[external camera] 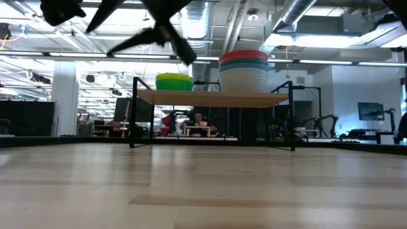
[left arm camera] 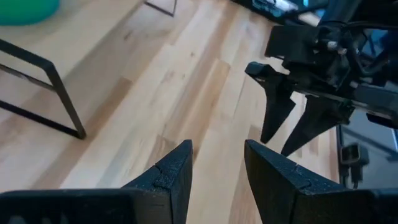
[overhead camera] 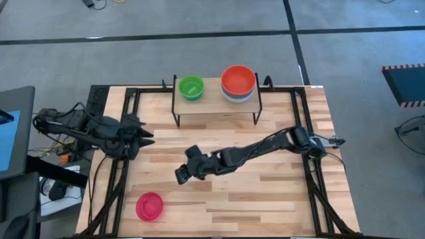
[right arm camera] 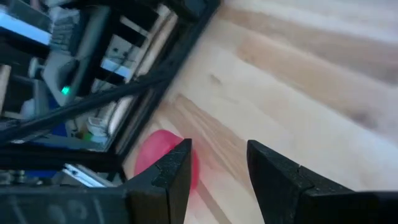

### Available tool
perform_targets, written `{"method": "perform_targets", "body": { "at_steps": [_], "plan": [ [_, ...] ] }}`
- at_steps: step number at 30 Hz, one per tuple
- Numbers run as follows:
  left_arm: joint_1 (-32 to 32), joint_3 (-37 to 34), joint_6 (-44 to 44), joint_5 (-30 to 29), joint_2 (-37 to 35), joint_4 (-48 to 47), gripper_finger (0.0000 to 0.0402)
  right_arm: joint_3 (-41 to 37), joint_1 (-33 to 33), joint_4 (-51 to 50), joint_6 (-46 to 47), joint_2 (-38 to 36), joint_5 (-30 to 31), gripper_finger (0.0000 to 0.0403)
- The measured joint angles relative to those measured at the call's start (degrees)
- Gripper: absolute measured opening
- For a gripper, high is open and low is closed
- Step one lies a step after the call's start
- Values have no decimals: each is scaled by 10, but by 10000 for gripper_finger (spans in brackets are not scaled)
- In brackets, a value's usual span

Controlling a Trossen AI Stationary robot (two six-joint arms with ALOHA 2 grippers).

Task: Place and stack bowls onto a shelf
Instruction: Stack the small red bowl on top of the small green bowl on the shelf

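Note:
The shelf (overhead camera: 216, 109) stands at the table's far middle on thin black legs. On its plank sit a lime green bowl (overhead camera: 191, 87) (external camera: 173, 81) and a stack of several bowls topped by a red-orange one (overhead camera: 238, 81) (external camera: 243, 69). A pink bowl (overhead camera: 149, 206) (right arm camera: 163, 157) rests on the table near the near-left corner. My right gripper (overhead camera: 180, 176) (right arm camera: 219, 168) hangs open over the table's middle, pointing toward the pink bowl and well short of it. My left gripper (overhead camera: 147, 137) (left arm camera: 217, 168) is open at the table's left side and holds nothing.
Black frame rails (overhead camera: 119, 192) run along the table's left and right edges. Cables and equipment (overhead camera: 60, 159) lie beyond the left edge. Bare wood lies between the right gripper and the pink bowl. My right arm (overhead camera: 265, 146) stretches across the table in front of the shelf.

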Motion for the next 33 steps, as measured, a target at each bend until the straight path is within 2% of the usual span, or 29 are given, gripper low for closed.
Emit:
{"method": "perform_targets", "body": {
  "at_steps": [16,20,25,33],
  "plan": [
    [-83,-87,-39,-5,0,-3,130,121,10,20,4,124,-38,178],
    [-95,-87,-50,-20,0,0,130,130,10,20,-4,129,-61,178],
    [-112,-87,-64,-40,0,0,130,129,15,4,8,140,-67,178],
    [-148,-87,-73,-65,0,15,130,130,24,32,36,154,-76,178]
  ]
}}
